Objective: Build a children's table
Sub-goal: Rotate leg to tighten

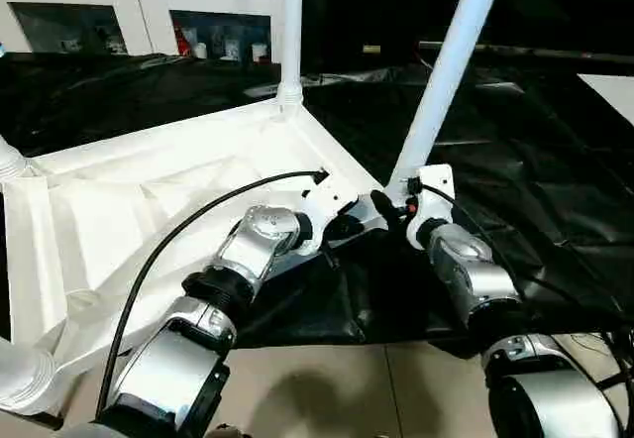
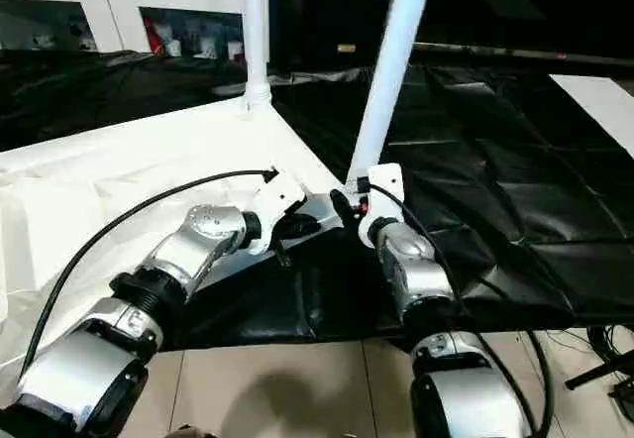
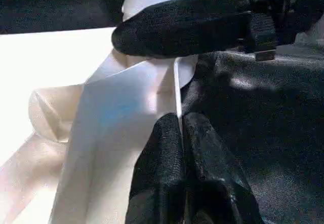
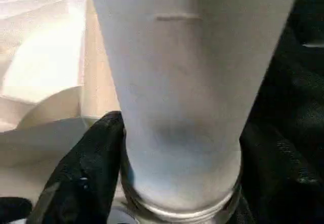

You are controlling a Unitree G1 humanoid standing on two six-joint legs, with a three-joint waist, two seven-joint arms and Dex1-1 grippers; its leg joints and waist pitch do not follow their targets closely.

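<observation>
The white tabletop [image 1: 168, 200] lies upside down on a black sheet, ribbed side up. One white leg [image 1: 292, 22] stands upright in its far corner socket. A second leg [image 1: 451, 61] leans to the right from the near right corner. My right gripper [image 1: 394, 205] is shut around that leg's base; in the right wrist view a black finger [image 4: 83, 171] presses against the tube [image 4: 187, 82]. My left gripper [image 3: 181, 120] is shut on the tabletop's thin rim [image 3: 177, 89] just beside that corner, close to the right gripper's finger [image 3: 182, 26].
The black sheet [image 1: 515, 161] covers the work table to the right and behind. A white cabinet [image 1: 149, 12] with glass doors stands at the back. More white tube ends [image 1: 12, 161] show at the left edge. Tiled floor [image 1: 347, 388] and cables [image 2: 604, 359] lie nearest me.
</observation>
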